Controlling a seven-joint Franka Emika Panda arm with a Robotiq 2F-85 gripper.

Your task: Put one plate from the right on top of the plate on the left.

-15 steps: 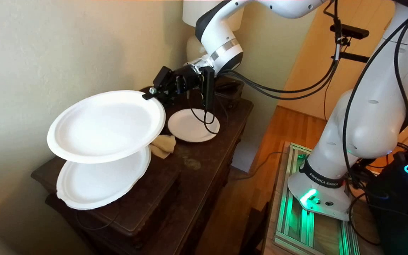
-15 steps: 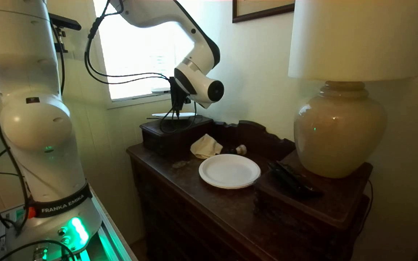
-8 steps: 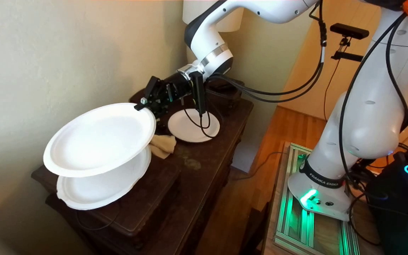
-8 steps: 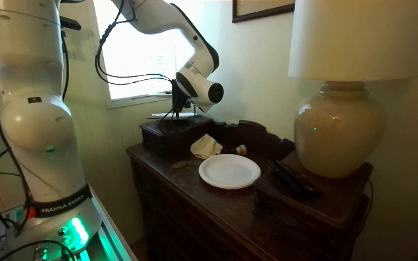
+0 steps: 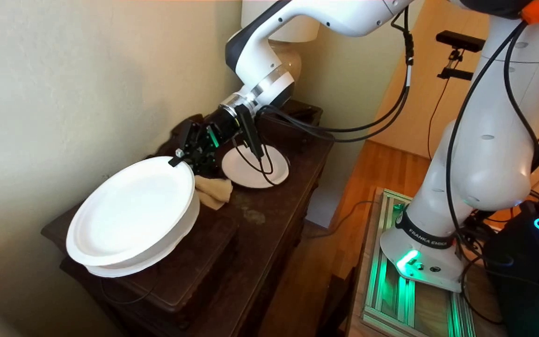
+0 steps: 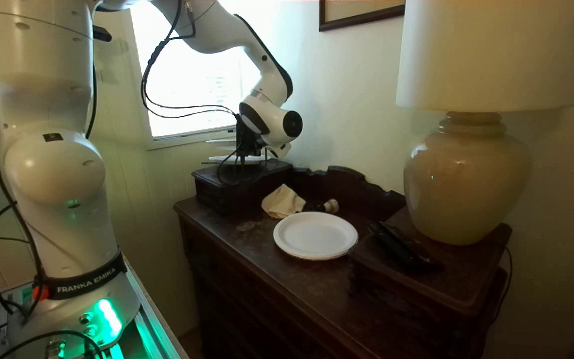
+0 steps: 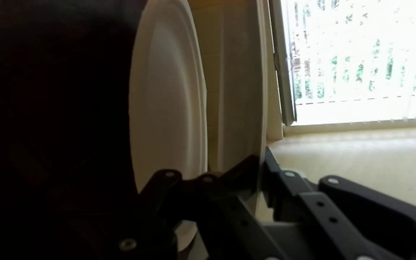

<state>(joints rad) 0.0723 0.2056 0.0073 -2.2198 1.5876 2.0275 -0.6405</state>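
My gripper point(image 5: 175, 161) is shut on the near edge of a white plate point(image 5: 131, 210), one finger above and one below the rim. In the wrist view the fingertips point(image 7: 262, 164) pinch that held plate point(image 7: 242, 90). The left plate point(image 5: 184, 229) lies on the dresser's raised end, mostly hidden under the held plate. A gap shows between the held plate and the left plate point(image 7: 164, 101) in the wrist view. The right plates point(image 6: 315, 235) lie on the lower dresser top as a thin stack. In an exterior view the fingers are hidden behind the wrist.
The dresser's raised box point(image 5: 194, 267) stands beside the wall. A beige cloth point(image 6: 283, 202) lies between the box and the right plates. A large lamp point(image 6: 466, 174) and a dark object point(image 6: 401, 247) stand on the opposite raised end. Cables hang from the wrist over the right plates.
My gripper has moved down and slightly away from the lamp with the held plate. The held plate now sits lower and covers more of the left plate. The right plates have not moved.
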